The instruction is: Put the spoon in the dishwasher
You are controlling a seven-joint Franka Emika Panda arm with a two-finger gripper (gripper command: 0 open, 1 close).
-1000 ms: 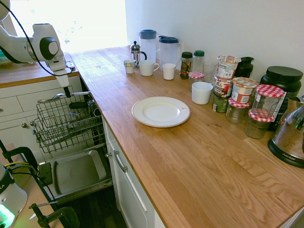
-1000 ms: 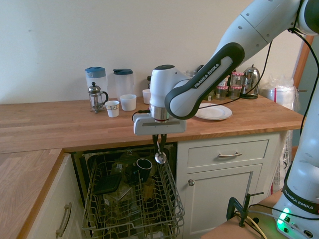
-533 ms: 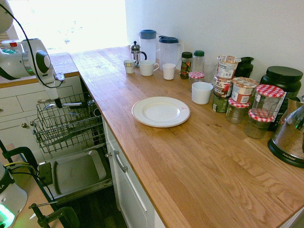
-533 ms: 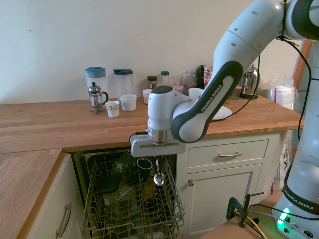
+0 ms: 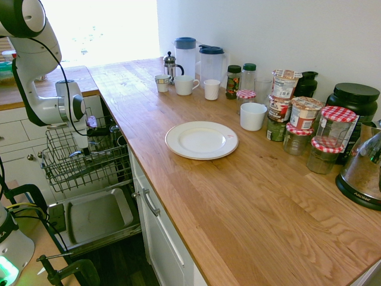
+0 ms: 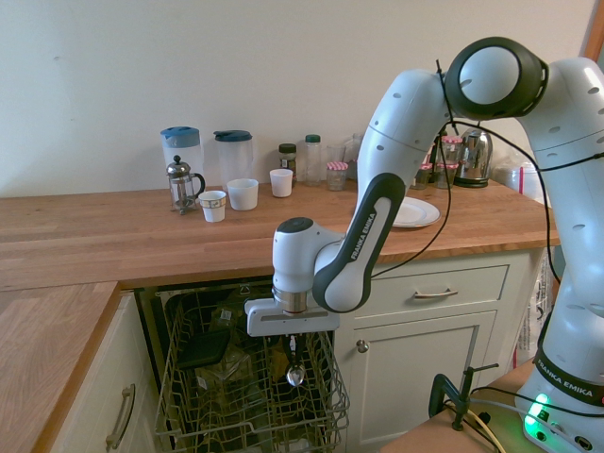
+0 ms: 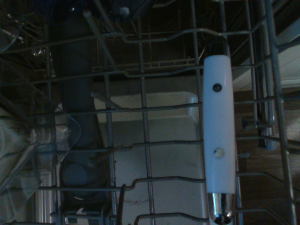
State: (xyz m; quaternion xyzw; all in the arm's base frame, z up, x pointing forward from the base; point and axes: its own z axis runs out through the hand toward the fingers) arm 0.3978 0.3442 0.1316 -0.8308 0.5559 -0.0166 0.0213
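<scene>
My gripper (image 6: 291, 347) reaches down from the arm into the dishwasher's dark wire rack (image 6: 247, 401), shut on the handle of the small silver spoon (image 6: 295, 376). The spoon hangs straight down with its bowl lowest, among the rack's wires. In the first exterior view the gripper (image 5: 88, 143) dips into the pulled-out rack (image 5: 83, 164) above the open grey door panel (image 5: 95, 217); the spoon is too small to make out there. The wrist view shows rack wires (image 7: 145, 140) close up and a long white piece with two dark dots and a shiny end (image 7: 218, 136).
A dark cup (image 6: 273, 316) and other dishes sit in the rack. The white plate (image 5: 201, 140) lies on the wooden counter (image 5: 238, 196), with jars, cups and jugs along the wall. White drawers (image 6: 429, 288) flank the dishwasher opening.
The arm has come down and folded lower. The spoon went from hanging just above the rack's rim to down inside the rack, still gripped.
</scene>
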